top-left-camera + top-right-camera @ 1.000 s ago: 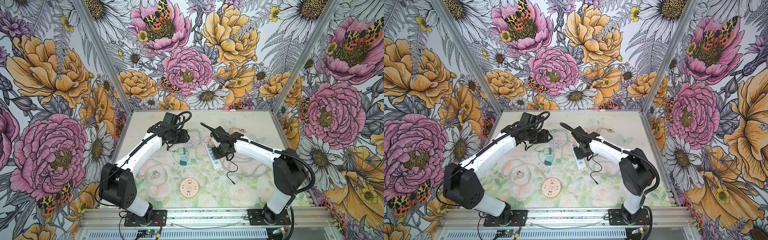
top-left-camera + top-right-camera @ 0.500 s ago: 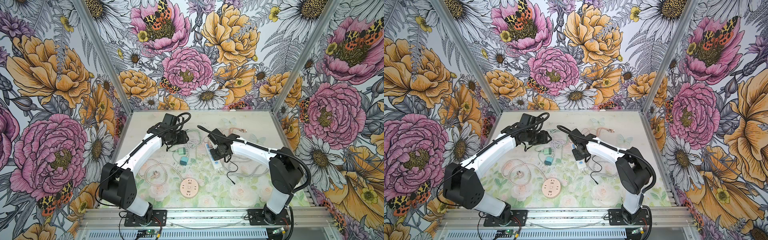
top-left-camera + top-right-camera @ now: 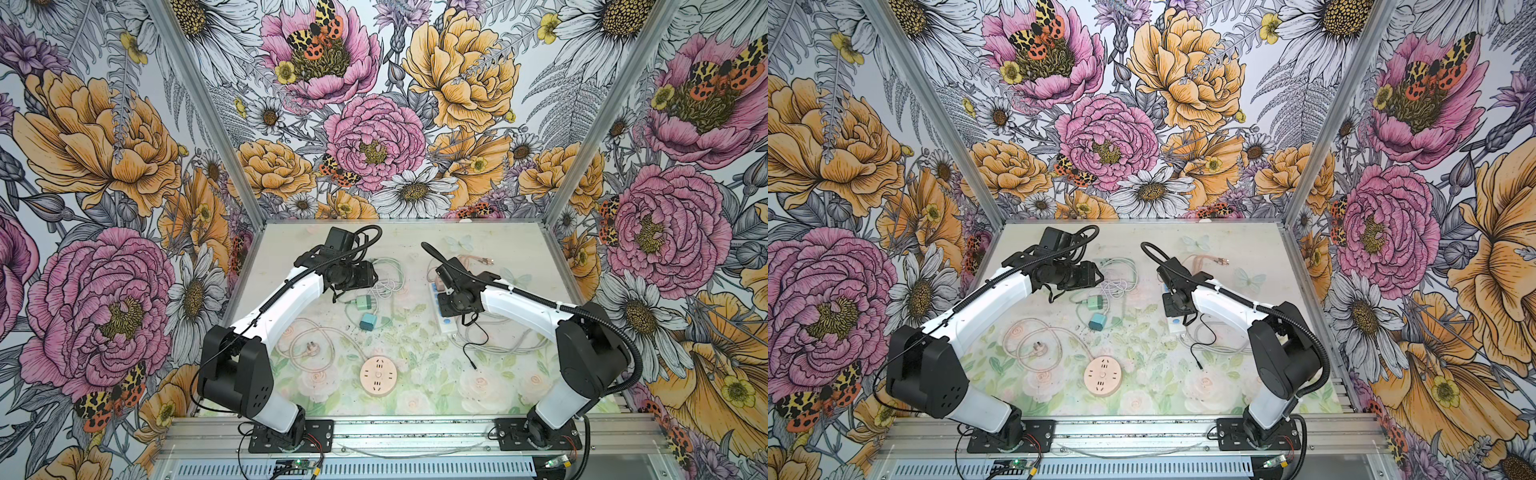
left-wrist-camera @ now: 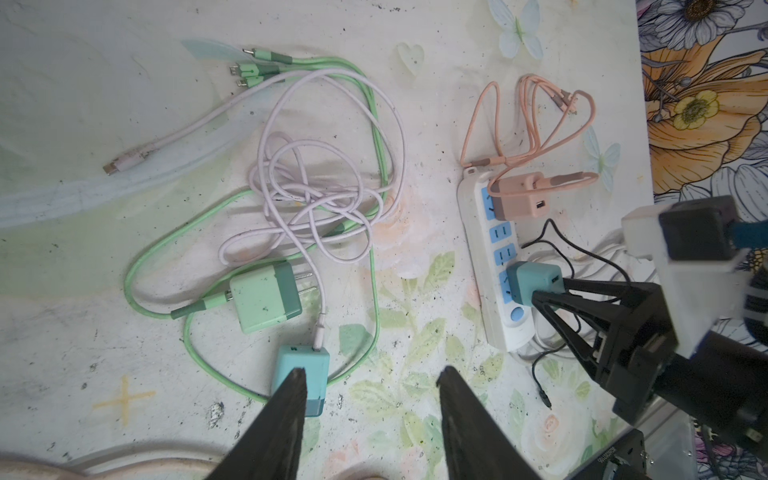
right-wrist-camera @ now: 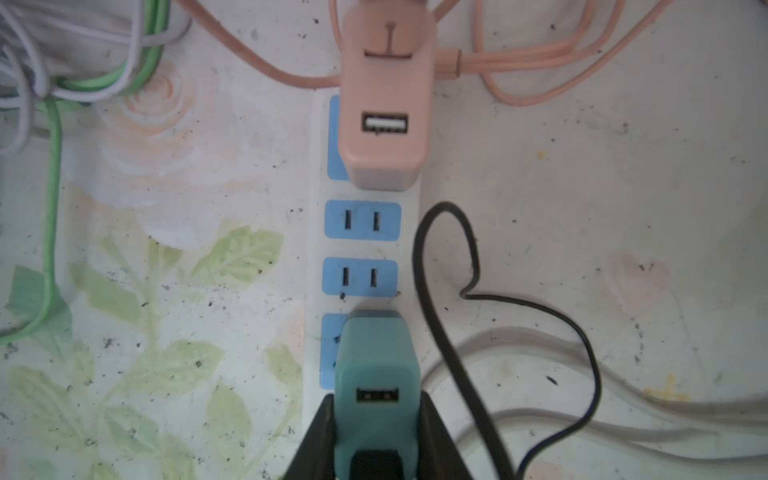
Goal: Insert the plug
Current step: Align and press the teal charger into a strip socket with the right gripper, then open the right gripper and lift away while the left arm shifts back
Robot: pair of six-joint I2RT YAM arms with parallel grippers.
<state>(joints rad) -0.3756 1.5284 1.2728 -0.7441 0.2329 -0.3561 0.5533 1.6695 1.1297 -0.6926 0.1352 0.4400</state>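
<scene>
My right gripper (image 5: 376,400) is shut on a teal plug (image 5: 376,365) with a USB port on its back. The plug stands on the last blue socket of the white power strip (image 5: 320,249), at the end with the round switch; its prongs are hidden. In the left wrist view the same plug (image 4: 536,284) sits against the strip (image 4: 482,249) between the right gripper's black fingers (image 4: 582,291). My left gripper (image 4: 372,371) hangs open above the table with nothing between its fingers. In both top views the right gripper (image 3: 449,299) covers the strip's middle (image 3: 1176,324).
A pink charger (image 5: 384,104) fills the strip's far socket; two blue sockets between stand free. A green charger (image 4: 266,301), a light blue charger (image 4: 320,365) and tangled cables (image 4: 316,187) lie left of the strip. A thin black cable (image 5: 449,332) loops beside it. A round pink socket (image 3: 377,376) lies nearer the front.
The right arm has shifted slightly over the strip, first left and then back right, still holding the teal plug. The left arm has not moved.
</scene>
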